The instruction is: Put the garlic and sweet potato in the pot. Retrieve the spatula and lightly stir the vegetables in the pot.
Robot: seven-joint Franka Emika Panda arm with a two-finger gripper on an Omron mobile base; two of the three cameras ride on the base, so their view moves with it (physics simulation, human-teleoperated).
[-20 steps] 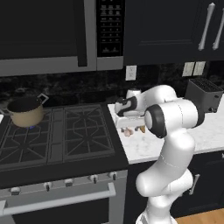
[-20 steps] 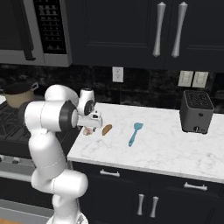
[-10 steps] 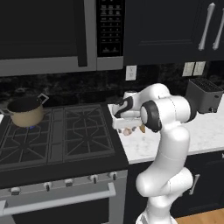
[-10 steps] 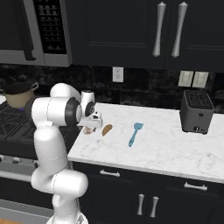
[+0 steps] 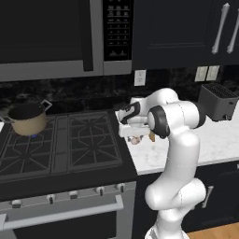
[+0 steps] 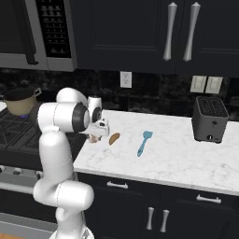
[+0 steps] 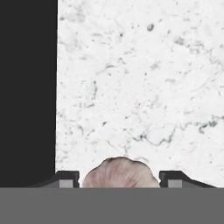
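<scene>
A pinkish-white garlic (image 7: 120,173) bulb lies on the white marble counter, close to the stove's edge. My gripper (image 7: 119,179) points down over it, one fingertip on each side and a thin gap left between each tip and the bulb. From the base views the gripper (image 5: 134,134) (image 6: 97,134) leaves most of the garlic (image 5: 135,140) (image 6: 94,139) in sight. The sweet potato (image 6: 114,138) (image 5: 152,137) lies just right of it. Further right lies the light blue spatula (image 6: 144,142). The tan pot (image 5: 28,119) (image 6: 21,100) stands on the stove's back left burner.
The black gas stove (image 5: 60,149) is left of the counter (image 6: 168,154); its dark edge (image 7: 26,87) runs beside the garlic. A dark toaster (image 6: 210,119) (image 5: 217,100) stands at the counter's back right. Wall cabinets and a microwave hang above.
The hand has come down over the garlic and its fingers have drawn in towards the bulb. The other things have not moved.
</scene>
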